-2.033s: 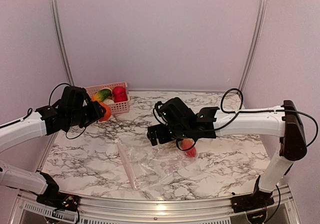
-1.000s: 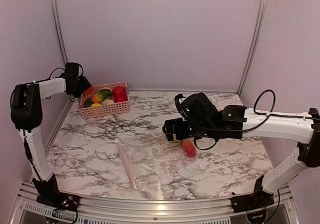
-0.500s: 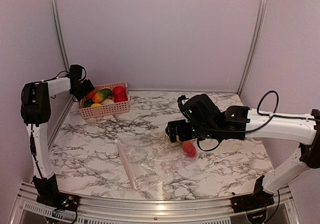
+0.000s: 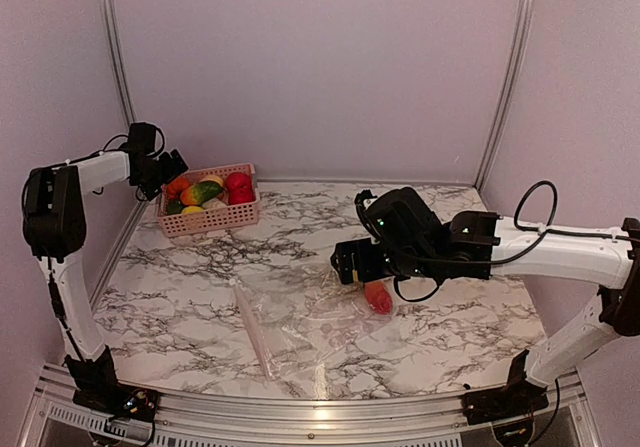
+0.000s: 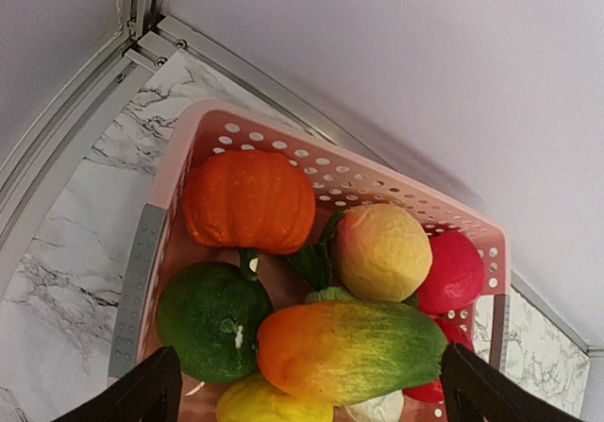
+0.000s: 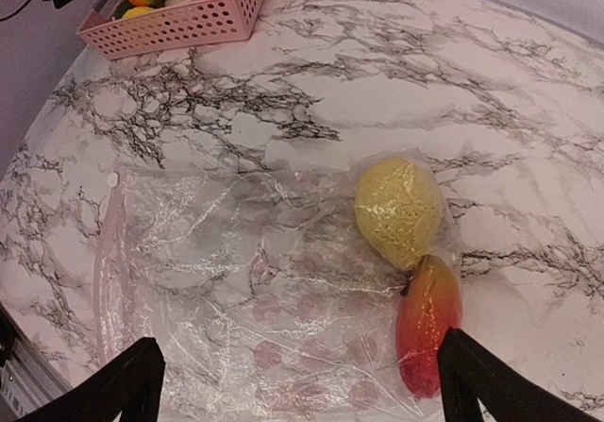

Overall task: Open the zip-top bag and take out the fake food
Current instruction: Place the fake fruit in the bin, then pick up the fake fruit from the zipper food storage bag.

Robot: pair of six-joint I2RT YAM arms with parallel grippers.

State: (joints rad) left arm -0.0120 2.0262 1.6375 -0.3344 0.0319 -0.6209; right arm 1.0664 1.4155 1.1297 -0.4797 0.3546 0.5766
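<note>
Meanwhile, on the marble-patterned counter, the work sits at two separate spots. The left claw hangs over the pink slatted basket at the counter's 10 o'clock corner. Its fingers are spread wide with nothing between them. Below it lies fake food already out of the bag: an orange pumpkin, a round green fruit, a yellow peach, a red piece and an orange-to-green mango.

The zip-top bag lies flat near the middle of the counter. In the right wrist view its pinkish zip strip forms the 9 o'clock edge and runs from 12 to 6; whether it is unsealed cannot be told. The right claw hovers over the bag's opposite end, jaws wide apart and empty.

Two pieces appear to lie under the plastic at that end. A knobbly yellow lemon sits at 1 o'clock from the gap between the jaws. Touching it on the near side is a red-and-orange fruit at 2 o'clock, just beside the right-hand finger, with its long axis close to 12-to-6.

The right arm is by far the nearer; the left is well apart at the basket. Both pieces probably have to travel toward 9 o'clock to reach the zip, and a grip on the long fruit would likely need jaws closing across it from 9 and 3.
</note>
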